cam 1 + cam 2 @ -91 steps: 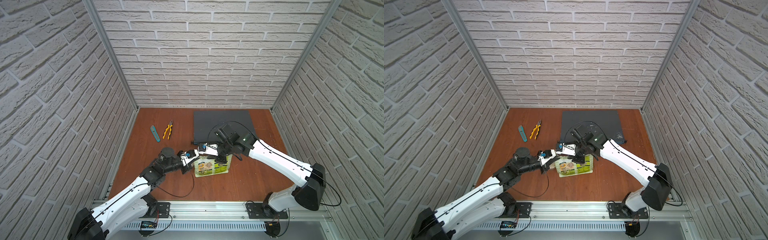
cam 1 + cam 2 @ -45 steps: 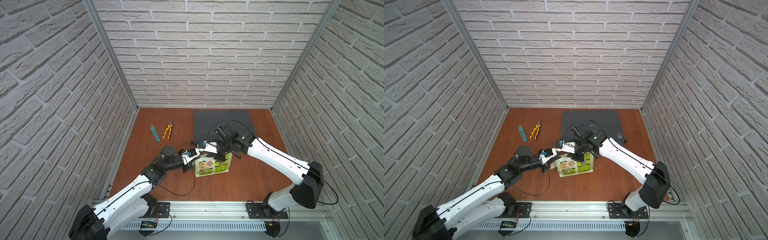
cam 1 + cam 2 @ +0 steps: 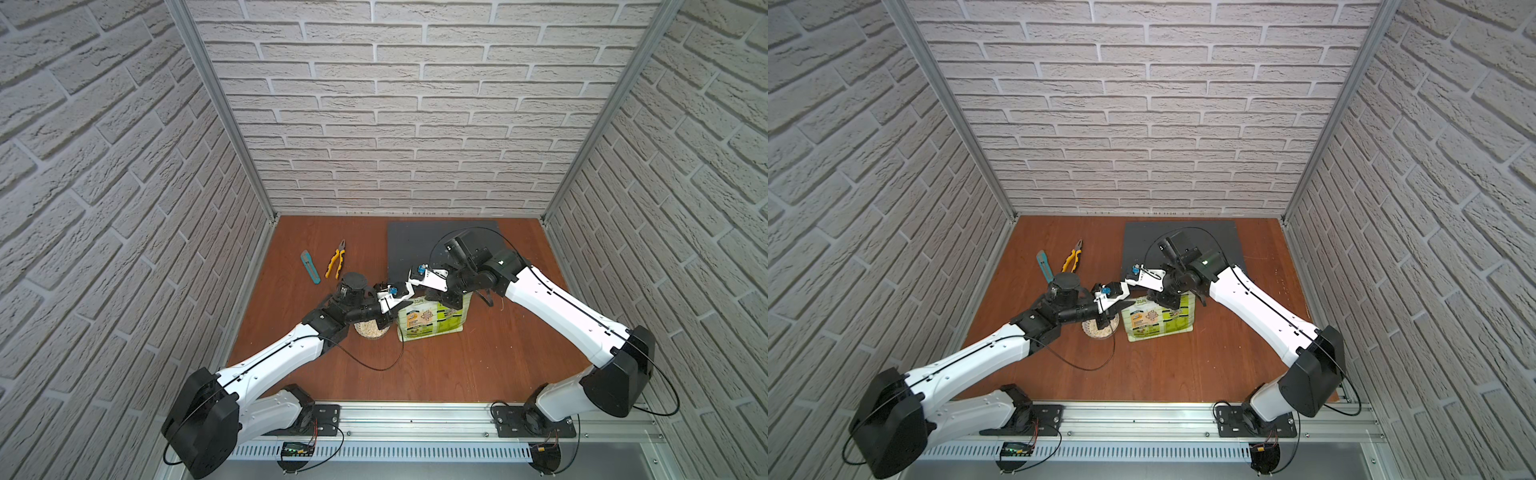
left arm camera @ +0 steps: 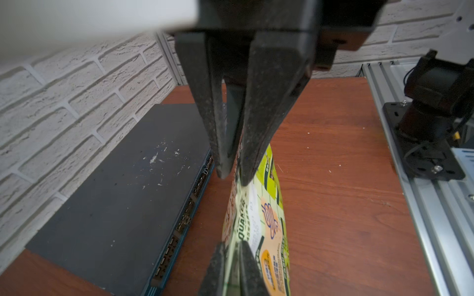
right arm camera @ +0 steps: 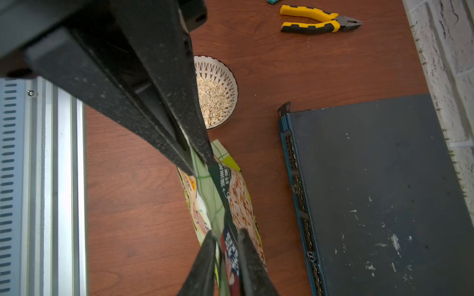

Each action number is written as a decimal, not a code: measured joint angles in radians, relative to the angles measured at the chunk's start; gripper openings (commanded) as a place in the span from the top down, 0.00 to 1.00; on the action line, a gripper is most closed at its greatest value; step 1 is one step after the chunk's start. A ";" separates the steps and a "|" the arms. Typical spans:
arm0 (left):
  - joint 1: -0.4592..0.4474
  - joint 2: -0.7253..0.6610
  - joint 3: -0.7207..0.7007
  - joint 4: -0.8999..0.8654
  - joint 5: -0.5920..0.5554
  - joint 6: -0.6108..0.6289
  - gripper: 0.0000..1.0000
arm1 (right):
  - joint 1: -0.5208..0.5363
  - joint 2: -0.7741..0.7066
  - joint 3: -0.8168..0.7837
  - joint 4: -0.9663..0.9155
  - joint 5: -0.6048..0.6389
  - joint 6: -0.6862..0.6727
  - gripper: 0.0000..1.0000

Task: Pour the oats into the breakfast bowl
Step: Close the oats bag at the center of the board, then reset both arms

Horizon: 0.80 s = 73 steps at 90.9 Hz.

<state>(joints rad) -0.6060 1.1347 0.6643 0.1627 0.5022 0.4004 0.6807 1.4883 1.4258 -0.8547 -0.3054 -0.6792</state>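
From above, the breakfast bowl (image 3: 1100,336) is mostly lost under the left arm (image 3: 992,353). Only its 6 o'clock rim and a patch of flakes peek out in both top views, and neither set of fingertips can be made out there. The right wrist view gives more, though the left gripper (image 5: 199,166), looming close to the lens, cuts off one side of the bowl, and the teal knife (image 3: 310,267) is clipped at that picture's edge. Whether the pouch (image 3: 432,322) has its mouth open cannot be told.

Now the jaws. The left gripper (image 4: 232,247) straddles the pouch's top seam at its 9 o'clock end, jaws parted just a crack with the film running between them; whether a pad touches it is hard to say. The right gripper (image 5: 227,232) straddles the same seam toward 3 o'clock, jaws slightly apart too, a sliver of gap beside the film. Neither is clamped.

The pouch stands seam up on the wooden table (image 3: 457,365), the bowl just beside it at 9 o'clock. In the bowl lie the oats (image 5: 211,100), a beige heap covering its floor. A flat grey box (image 3: 415,245) lies at 12 o'clock of the pouch, with yellow pliers (image 3: 336,264) and the knife at 11 o'clock of the bowl
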 measured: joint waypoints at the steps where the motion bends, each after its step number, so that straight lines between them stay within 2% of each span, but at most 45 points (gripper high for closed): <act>1: 0.001 0.000 0.000 0.000 0.000 0.005 0.69 | -0.001 -0.002 0.000 0.000 0.000 0.000 0.69; 11: 0.006 -0.008 0.002 -0.002 0.008 0.002 0.54 | -0.015 -0.034 0.000 -0.001 0.007 0.010 0.58; 21: 0.016 -0.060 -0.001 -0.015 0.002 -0.002 0.49 | -0.048 -0.091 0.000 -0.002 0.016 0.026 0.49; 32: 0.026 -0.182 -0.039 -0.010 -0.050 -0.021 0.36 | -0.136 -0.177 -0.001 0.004 0.039 0.085 0.40; 38: 0.034 -0.254 -0.078 -0.005 -0.099 -0.045 0.35 | -0.203 -0.238 -0.016 0.036 0.061 0.139 0.34; 42: 0.041 -0.296 -0.106 -0.004 -0.146 -0.063 0.33 | -0.243 -0.283 -0.040 0.066 0.079 0.180 0.29; 45: 0.047 -0.321 -0.123 -0.004 -0.185 -0.077 0.30 | -0.275 -0.321 -0.064 0.090 0.100 0.214 0.16; 51: 0.068 -0.364 -0.153 -0.006 -0.288 -0.117 0.18 | -0.327 -0.385 -0.118 0.137 0.152 0.286 0.01; 60: 0.120 -0.394 -0.172 -0.016 -0.465 -0.191 0.03 | -0.376 -0.453 -0.224 0.213 0.236 0.393 0.00; 73: 0.237 -0.397 -0.173 -0.058 -0.718 -0.313 0.02 | -0.423 -0.517 -0.463 0.351 0.326 0.523 0.00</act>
<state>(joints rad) -0.3687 0.7380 0.4911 0.1047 -0.2157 0.0872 0.2577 0.9718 0.9630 -0.5034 0.0208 -0.1562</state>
